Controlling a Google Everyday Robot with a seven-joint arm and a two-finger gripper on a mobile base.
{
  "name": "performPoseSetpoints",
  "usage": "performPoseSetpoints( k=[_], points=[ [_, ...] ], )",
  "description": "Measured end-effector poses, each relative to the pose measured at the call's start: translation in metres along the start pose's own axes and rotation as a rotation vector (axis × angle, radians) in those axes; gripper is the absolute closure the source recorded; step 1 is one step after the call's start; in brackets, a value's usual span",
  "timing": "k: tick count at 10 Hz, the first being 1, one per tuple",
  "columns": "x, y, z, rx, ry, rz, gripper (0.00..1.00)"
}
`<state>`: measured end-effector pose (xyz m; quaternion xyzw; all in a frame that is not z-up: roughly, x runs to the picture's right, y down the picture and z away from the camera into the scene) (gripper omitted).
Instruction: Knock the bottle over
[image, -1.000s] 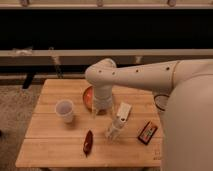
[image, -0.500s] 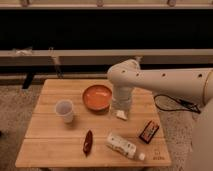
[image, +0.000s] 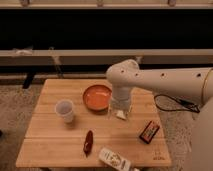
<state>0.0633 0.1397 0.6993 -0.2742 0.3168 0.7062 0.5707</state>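
Observation:
The bottle (image: 114, 158) lies on its side near the front edge of the wooden table (image: 50, 145), cap end toward the right, its white label with dark marks facing up. My gripper (image: 120, 113) hangs at the end of the white arm (image: 165, 82) over the middle of the table, just right of the orange bowl (image: 97, 96) and well behind the bottle. It is not touching the bottle.
A translucent white cup (image: 65, 110) stands on the left. A dark red slim object (image: 88, 142) lies left of the bottle. A small dark packet (image: 149, 131) lies at the right. A black cable (image: 172, 102) runs off the table's right side.
The bottle stood upright under the gripper earlier; it now lies on its side by the front edge. The arm has moved to the right at about the same height.

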Motion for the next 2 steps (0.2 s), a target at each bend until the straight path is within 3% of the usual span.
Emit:
performPoseSetpoints(
  k=[2],
  points=[
    [0.0002,-0.0001,0.0,0.001,0.001,0.0,0.35]
  ],
)
